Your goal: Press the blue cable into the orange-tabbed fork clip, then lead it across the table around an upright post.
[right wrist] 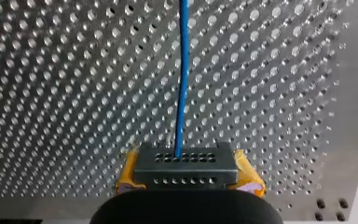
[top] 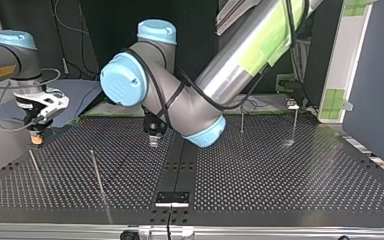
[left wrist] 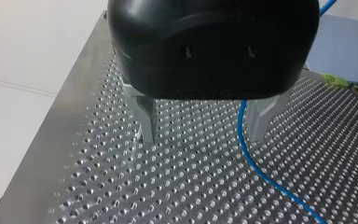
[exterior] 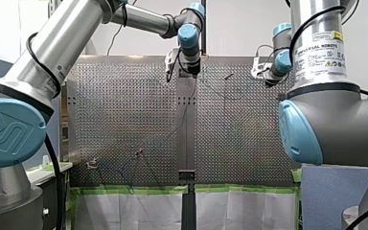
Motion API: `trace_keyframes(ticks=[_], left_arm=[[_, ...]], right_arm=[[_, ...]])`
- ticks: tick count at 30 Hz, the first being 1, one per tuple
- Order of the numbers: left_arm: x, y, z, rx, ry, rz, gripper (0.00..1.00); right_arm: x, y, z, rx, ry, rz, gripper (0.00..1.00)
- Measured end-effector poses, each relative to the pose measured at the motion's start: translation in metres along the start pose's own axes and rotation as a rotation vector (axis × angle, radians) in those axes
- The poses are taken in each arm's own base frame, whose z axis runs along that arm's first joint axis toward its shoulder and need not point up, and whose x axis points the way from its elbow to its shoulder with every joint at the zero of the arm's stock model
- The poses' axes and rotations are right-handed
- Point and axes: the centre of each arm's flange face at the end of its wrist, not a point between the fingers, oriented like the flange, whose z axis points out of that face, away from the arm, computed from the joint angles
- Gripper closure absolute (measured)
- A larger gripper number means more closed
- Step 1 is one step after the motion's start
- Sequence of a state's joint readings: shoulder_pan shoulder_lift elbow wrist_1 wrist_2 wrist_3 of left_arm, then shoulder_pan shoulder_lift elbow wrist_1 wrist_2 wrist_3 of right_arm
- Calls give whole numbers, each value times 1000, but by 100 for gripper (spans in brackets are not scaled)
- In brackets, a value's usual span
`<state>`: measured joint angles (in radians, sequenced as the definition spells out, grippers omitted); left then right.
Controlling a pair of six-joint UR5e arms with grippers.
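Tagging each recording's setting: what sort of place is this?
Most likely a robotics lab bench: two robot arms mounted at a perforated metal table, thin upright posts standing on it, and a blue cable running across it.

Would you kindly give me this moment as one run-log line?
left gripper: open, straddling thin blue cable | right gripper: shut on grey block, cable running from it | cable lies on perforated metal table

A pale white wall (exterior: 239, 28) rises behind the silver perforated metal counter (exterior: 124, 110). Green tape (exterior: 124, 189) edges white panels (exterior: 124, 211) below it. A dark blue-grey partition (top: 375, 75) stands at the top view's right.
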<state>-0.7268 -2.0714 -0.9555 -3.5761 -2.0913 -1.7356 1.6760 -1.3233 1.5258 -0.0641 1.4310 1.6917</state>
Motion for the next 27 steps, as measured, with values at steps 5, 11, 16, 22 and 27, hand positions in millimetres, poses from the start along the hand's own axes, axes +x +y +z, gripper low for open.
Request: trace_keyframes(ticks=[5,11,16,22,27], left_arm=[[0,-5,-3,9,-7,-2,6],[1,-10,-7,19,-8,-7,6],[3,-11,-9,27,9,-27,6],[8,-13,-14,58,57,-35,6],[13,-11,-18,42,91,15,6]], right_arm=[[13,-4,2,37,-10,25,100],[26,-10,1,90,-27,38,100],[29,-13,0,131,-34,37,100],[32,-15,-2,145,-31,32,100],[37,-17,-5,149,-21,28,100]])
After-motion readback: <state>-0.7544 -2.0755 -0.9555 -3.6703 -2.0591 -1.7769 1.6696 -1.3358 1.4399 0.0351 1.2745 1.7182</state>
